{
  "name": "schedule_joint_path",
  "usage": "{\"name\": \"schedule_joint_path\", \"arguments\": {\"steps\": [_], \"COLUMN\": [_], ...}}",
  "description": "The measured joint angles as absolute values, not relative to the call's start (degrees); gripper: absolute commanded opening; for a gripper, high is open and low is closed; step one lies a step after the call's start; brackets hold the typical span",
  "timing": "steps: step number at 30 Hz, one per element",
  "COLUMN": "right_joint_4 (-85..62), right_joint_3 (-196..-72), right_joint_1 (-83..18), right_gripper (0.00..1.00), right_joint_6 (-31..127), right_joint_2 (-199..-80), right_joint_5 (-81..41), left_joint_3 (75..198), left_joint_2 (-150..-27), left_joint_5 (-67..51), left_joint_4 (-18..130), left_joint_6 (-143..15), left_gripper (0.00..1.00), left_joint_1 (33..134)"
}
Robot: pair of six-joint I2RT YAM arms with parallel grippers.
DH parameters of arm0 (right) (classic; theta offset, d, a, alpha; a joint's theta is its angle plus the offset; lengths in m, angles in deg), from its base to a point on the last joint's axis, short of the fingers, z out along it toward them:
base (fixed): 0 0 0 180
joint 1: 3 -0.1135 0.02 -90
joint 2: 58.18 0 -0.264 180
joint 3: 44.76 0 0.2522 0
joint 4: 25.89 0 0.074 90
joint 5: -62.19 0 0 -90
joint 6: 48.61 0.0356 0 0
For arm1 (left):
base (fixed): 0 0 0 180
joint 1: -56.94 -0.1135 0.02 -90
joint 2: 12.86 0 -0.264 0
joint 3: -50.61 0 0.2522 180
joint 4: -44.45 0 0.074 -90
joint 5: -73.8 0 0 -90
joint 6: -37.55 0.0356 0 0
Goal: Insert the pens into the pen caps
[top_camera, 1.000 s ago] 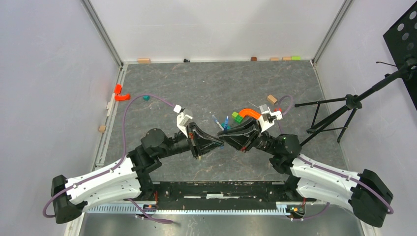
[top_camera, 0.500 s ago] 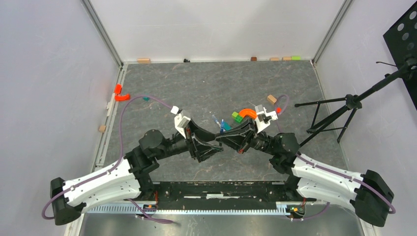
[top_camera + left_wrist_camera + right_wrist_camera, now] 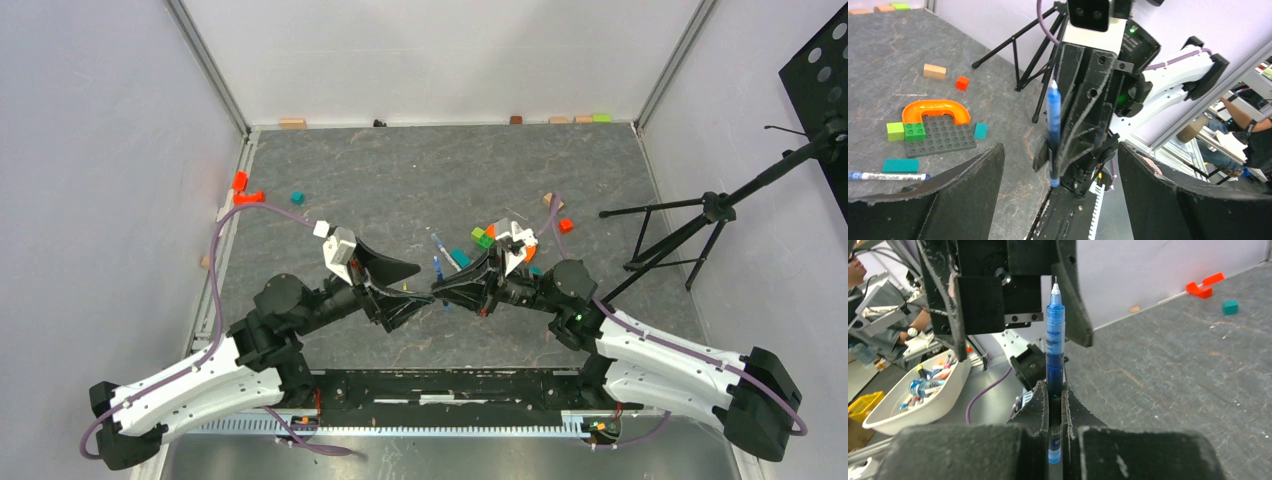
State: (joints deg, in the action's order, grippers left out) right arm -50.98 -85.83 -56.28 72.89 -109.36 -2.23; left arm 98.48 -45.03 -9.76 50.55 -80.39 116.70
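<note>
The left arm has pulled back slightly to the left, and the left fingers (image 3: pixel 385 262) are now spread wide. The right fingers (image 3: pixel 1040 410) have slid left, pinching the translucent blue pen (image 3: pixel 1054 335) low on its barrel. Its long axis runs upward, nib leading. On the grey marbled table (image 3: pixel 400 170) there's room far-left, while coloured toy blocks (image 3: pixel 483 238) crowd the right.

Orange arch (image 3: pixel 936 109) and green brick (image 3: pixel 914 131) sit on a grey studded plate (image 3: pixel 943 144); teal block (image 3: pixel 900 165) nearby.
</note>
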Motion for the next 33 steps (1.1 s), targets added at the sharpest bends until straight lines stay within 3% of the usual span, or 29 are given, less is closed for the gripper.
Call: {"name": "schedule_joint_path", "arguments": {"steps": [5,8,11,14,15,16,19,21,27,33], "right_joint_4": [-47.72,-46.59,-46.22,-45.34,-45.08,-44.93,-44.90,-44.69,-43.20,-43.02], "right_joint_3": [-87.34,-88.37,-88.46,-88.46,-88.46,-88.46,-88.46,-88.59,-88.59,-88.59], "right_joint_1": [-57.52,-58.29,-58.81,-59.14,-59.08,-59.08,-59.08,-59.27,-59.62,-59.49], "right_gripper": [0.00,0.00,0.00,0.00,0.00,0.03,0.37,0.46,0.40,0.25], "right_joint_6": [71.32,70.34,69.66,69.20,69.05,68.96,68.68,68.09,66.36,65.48], "right_joint_2": [-111.11,-111.57,-111.57,-111.65,-111.94,-112.24,-112.35,-112.35,-111.76,-111.72], "right_joint_5": [0.35,0.87,0.94,0.89,0.70,0.59,0.41,0.79,1.75,1.57], "left_joint_3": [98.50,98.50,98.50,98.61,98.68,98.72,98.74,98.74,98.77,98.83], "left_joint_2": [-47.74,-49.20,-50.60,-51.93,-52.26,-52.54,-52.68,-52.68,-52.13,-52.15], "left_joint_5": [-10.87,-11.22,-11.20,-10.87,-10.52,-10.15,-10.22,-10.72,-13.10,-12.62], "left_joint_4": [50.15,49.02,47.77,46.68,46.26,45.89,45.67,45.61,44.97,44.41], "left_joint_6": [-80.37,-80.37,-80.37,-80.46,-80.48,-80.44,-80.50,-80.53,-80.57,-80.96], "left_gripper": [0.81,0.66,0.44,0.10,0.03,0.02,0.02,0.02,0.02,0.02], "left_joint_1": [116.70,116.70,116.70,116.70,116.88,116.97,116.97,116.97,116.92,116.92]}}
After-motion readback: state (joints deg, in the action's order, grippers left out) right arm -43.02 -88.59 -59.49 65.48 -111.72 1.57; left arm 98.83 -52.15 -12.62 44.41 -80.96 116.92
